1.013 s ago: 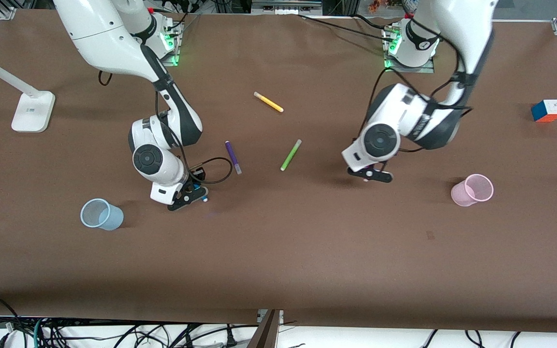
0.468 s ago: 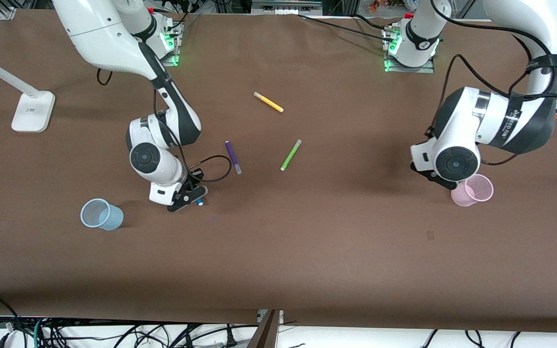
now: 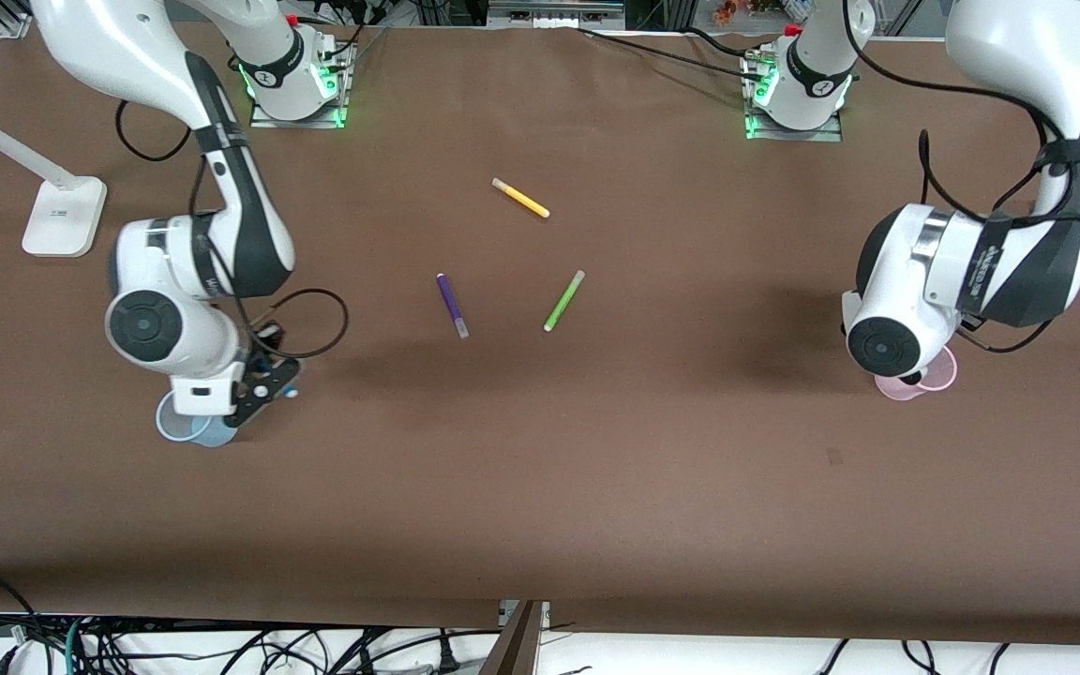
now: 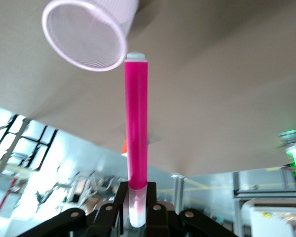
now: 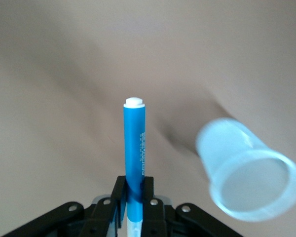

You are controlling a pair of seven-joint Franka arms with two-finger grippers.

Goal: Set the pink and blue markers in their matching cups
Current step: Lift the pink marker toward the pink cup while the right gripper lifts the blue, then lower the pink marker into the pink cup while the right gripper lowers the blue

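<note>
In the left wrist view my left gripper (image 4: 137,191) is shut on the capped end of the pink marker (image 4: 136,123). The marker points out toward the rim of the pink cup (image 4: 86,32). In the front view the left wrist hangs over the pink cup (image 3: 941,373) and hides its own fingers. My right gripper (image 5: 134,190) is shut on the blue marker (image 5: 134,148), with the blue cup (image 5: 249,175) just beside it. Seen from the front, the right gripper (image 3: 263,386) hovers at the edge of the blue cup (image 3: 186,424).
Three loose markers lie mid-table: a purple one (image 3: 451,305), a lime green one (image 3: 563,300) and a yellow one (image 3: 520,198) nearer the bases. A white lamp base (image 3: 62,216) stands at the right arm's end of the table.
My right gripper closed on the blue marker, lifted it and moved toward the blue cup. The left arm swung the pink marker across to the pink cup.
</note>
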